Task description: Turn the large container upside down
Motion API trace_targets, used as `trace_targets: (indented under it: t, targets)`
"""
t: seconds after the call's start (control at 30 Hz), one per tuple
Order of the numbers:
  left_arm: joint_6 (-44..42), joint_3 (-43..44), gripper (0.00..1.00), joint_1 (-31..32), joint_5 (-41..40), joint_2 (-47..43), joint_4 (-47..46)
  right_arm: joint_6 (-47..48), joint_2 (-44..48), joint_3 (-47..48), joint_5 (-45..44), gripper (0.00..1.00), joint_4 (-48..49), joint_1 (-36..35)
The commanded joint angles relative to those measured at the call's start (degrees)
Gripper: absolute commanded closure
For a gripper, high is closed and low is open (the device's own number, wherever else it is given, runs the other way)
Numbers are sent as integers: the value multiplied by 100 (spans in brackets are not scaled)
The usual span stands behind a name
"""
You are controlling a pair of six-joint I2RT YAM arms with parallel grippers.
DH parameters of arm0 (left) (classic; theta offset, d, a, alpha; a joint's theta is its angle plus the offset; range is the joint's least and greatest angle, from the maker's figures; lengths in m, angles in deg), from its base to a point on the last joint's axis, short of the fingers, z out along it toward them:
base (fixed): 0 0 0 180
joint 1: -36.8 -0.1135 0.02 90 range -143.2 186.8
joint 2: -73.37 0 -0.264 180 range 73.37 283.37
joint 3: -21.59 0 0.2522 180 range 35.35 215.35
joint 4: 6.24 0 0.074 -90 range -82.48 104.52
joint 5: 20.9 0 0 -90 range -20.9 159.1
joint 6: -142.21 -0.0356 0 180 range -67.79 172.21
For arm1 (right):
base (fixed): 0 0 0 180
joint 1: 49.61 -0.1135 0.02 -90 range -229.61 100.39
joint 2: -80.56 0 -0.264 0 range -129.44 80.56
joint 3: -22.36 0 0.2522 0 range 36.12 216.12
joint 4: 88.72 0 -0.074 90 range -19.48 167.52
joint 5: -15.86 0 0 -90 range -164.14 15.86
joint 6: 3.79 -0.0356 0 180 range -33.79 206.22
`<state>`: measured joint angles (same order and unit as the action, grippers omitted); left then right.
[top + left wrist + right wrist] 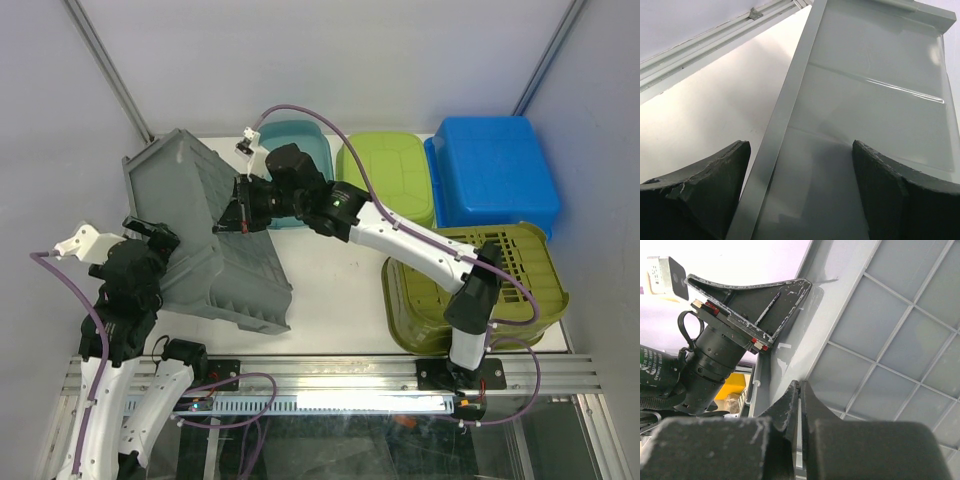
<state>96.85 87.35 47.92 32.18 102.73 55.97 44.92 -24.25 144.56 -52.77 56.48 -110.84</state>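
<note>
Top external: grey container (pixel 190 200) is leaning on edge; left fingers (pixel 700 195) are straddling its wall, spread wide; right fingers (pixel 790 405), shut, are touching its ribbed underside.

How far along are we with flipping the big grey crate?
About midway. Done: the grey crate is tilted well off flat, its ribbed outer face showing. In hand: the right pincer, shut, is pressed against that ribbed face, and the left pincer stands open astride the crate's rim, not clamped. Left: tip it the rest of the way so its opening faces down on the table.
</note>
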Motion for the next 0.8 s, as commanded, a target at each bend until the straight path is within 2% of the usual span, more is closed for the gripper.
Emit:
trace_targets:
  t: [0.0,0.27,0.3,0.33,0.57,0.77]
  targets:
    - [47,-150,17,223,1492,355,-64,-304,256,556,1622,100,1664,-1060]
    - [347,72,15,218,428,641,698,-447,-177,650,1731,100,1746,-1059]
    - [359,68,4,218,360,692,754,-471,-247,701,1745,100,1750,-1063]
    - [382,68,1,222,286,771,790,-481,-314,743,1762,100,1756,-1060]
    - [429,-80,1,218,-76,1263,631,-523,-872,1300,1865,100,1634,-1062]
    - [141,507,1,214,-473,1405,644,-482,-1025,1474,1969,100,1451,-972]
